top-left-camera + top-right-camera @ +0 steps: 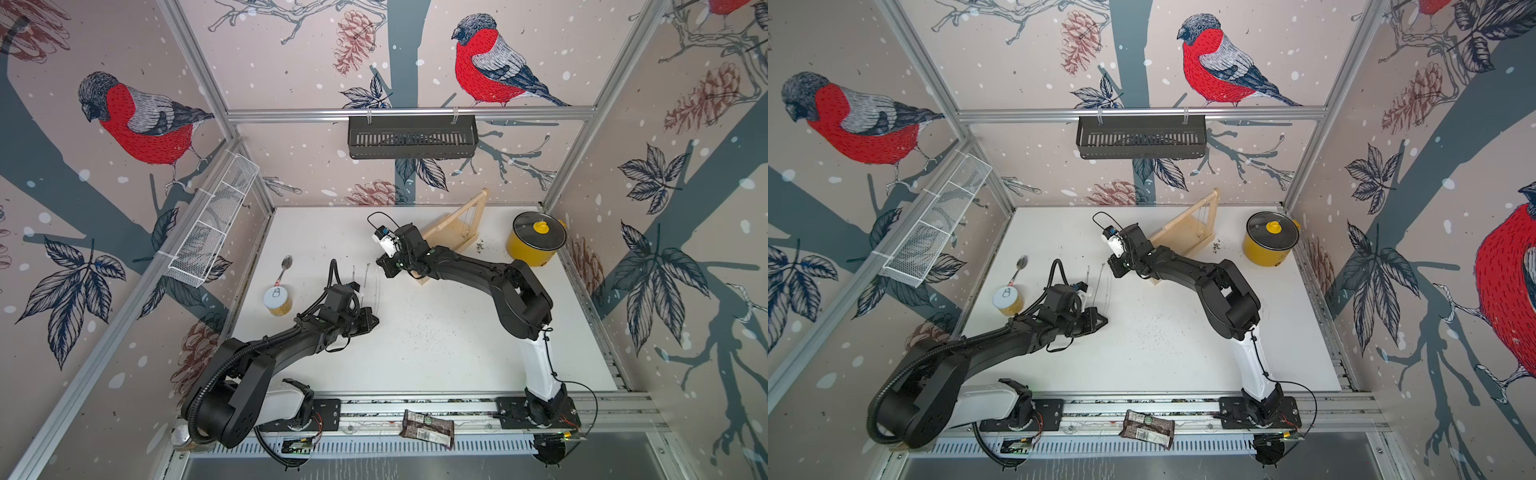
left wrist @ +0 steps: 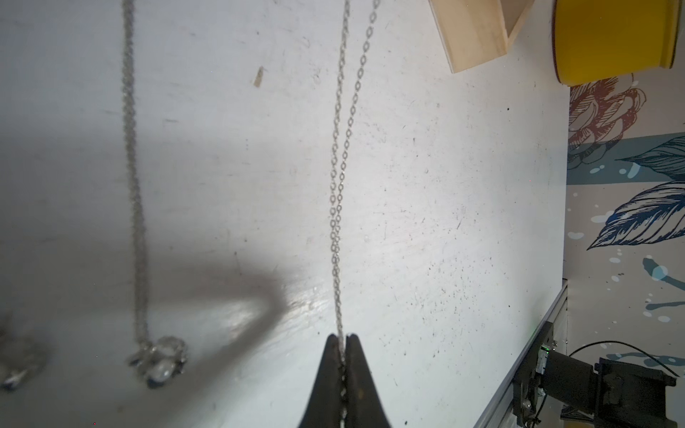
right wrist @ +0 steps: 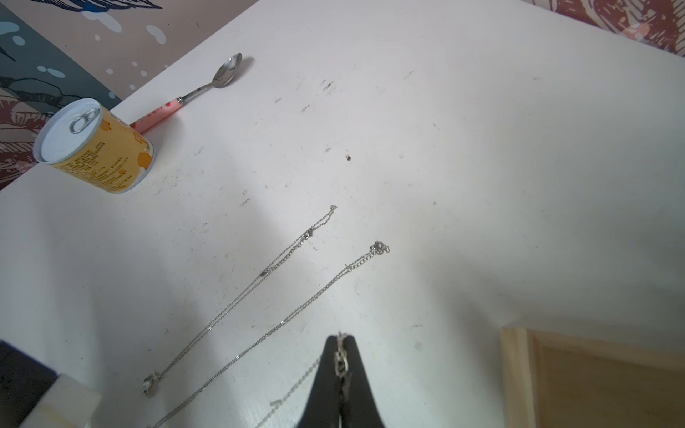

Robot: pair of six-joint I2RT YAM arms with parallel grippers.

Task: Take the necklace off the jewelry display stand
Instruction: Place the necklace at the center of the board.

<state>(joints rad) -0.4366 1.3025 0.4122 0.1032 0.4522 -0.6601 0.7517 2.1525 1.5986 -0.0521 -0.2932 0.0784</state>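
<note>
Both grippers are clamped shut on the necklace (image 2: 339, 203): the left gripper (image 2: 343, 339) pinches the doubled chain, the right gripper (image 3: 341, 339) pinches its ring end. We see the chain stretched front-to-back between them above the table (image 1: 436, 353), clear of the jewelry display stand (image 1: 453, 232). The stand sits rear-centre beside the yellow pot (image 1: 536, 245), its crossbar diagonal, with the far end toward the back wall.

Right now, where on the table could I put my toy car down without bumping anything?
The widest bare patch is the front of the table, between the left arm and the right arm, reaching toward the yellow pot. The back left corner behind the spoon is free too. It's crowded in the middle left, where necklaces lie between the can and the jewelry display stand.
</note>
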